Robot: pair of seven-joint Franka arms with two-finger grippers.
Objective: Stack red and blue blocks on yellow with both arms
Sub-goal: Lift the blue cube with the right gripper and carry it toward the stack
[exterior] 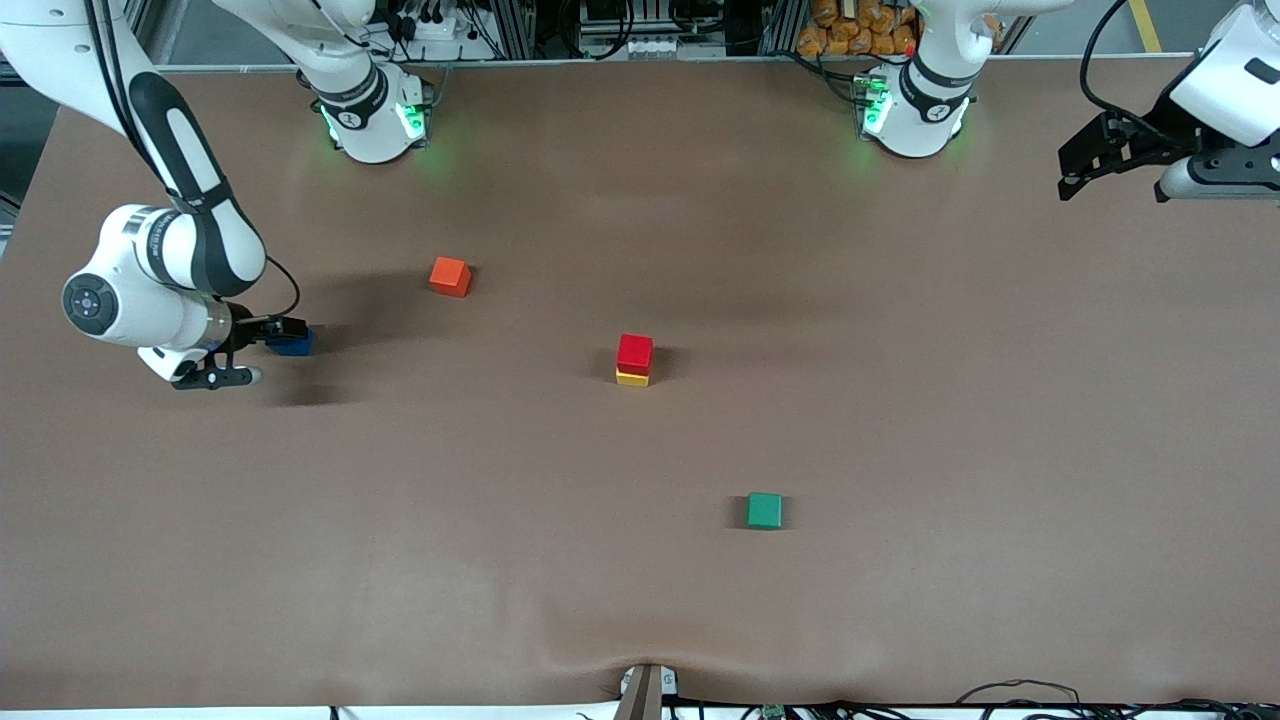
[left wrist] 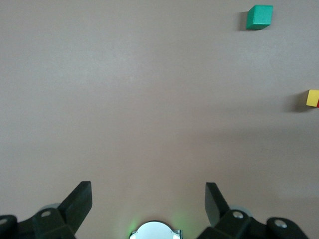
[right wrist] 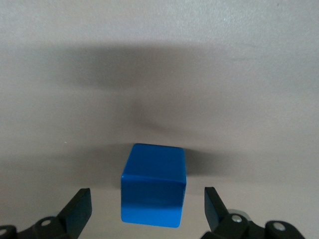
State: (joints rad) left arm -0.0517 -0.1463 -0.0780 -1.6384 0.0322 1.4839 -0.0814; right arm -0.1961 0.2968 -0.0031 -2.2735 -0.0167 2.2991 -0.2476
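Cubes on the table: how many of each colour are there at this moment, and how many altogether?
Crimson red cube, on top of the yellow one: 1
Yellow cube: 1
Dark blue cube, between the open right gripper's fingers: 1
Orange-red cube: 1
Green cube: 1
Total: 5 cubes

This is looking like a robotics lab: two white arms (exterior: pixel 360 100) are standing at a brown-covered table (exterior: pixel 900 450), with aluminium frames and cables (exterior: pixel 620 30) running along its edge.
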